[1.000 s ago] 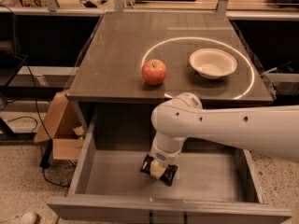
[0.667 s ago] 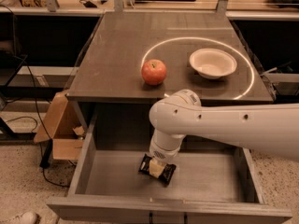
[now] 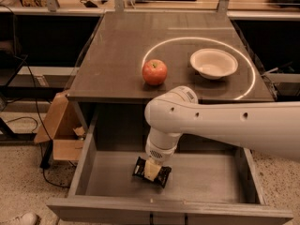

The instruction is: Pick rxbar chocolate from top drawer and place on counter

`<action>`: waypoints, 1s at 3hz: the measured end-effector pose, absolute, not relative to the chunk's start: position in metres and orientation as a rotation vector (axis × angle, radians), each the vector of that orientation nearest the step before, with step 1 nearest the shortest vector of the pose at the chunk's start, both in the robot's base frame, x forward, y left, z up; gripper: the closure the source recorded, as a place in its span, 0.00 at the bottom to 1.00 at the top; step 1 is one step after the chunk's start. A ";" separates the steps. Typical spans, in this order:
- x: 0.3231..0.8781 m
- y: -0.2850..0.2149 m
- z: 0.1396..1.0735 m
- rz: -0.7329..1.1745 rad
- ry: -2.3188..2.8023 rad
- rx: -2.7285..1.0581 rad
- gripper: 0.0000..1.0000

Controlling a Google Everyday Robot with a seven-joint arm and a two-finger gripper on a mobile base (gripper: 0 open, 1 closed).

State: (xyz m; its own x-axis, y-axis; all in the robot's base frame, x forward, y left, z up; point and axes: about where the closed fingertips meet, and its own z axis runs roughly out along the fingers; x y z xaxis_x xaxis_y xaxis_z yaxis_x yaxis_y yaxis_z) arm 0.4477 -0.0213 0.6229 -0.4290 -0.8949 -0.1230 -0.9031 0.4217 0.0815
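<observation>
The rxbar chocolate (image 3: 162,174) is a small black-wrapped bar held in my gripper just above the grey floor of the open top drawer (image 3: 211,177), near its middle front. My gripper (image 3: 151,170) reaches straight down from the white arm into the drawer and holds the bar, covering its middle; the bar's ends show on either side. The counter (image 3: 117,60) above is dark grey-brown with a bright ring-shaped reflection.
A red apple (image 3: 154,72) and a white bowl (image 3: 213,63) stand on the counter. A brown cardboard box (image 3: 61,130) sits on the floor left of the drawer. The drawer's front panel (image 3: 168,212) is nearest the camera.
My gripper has shifted slightly left inside the drawer, and the bar in it appears slightly further left too. Apple and bowl have not moved.
</observation>
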 end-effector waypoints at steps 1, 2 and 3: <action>0.453 -0.019 0.652 0.202 2.571 -1.671 1.00; 0.462 -0.015 0.700 0.190 2.529 -1.718 1.00; 0.466 -0.017 0.739 0.172 2.510 -1.759 1.00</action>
State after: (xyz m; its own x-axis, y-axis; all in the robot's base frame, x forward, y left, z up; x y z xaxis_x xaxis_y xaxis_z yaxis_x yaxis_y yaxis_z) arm 0.4657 -0.0171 0.7388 -0.3419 -0.9317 -0.1225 -0.9397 0.3382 0.0503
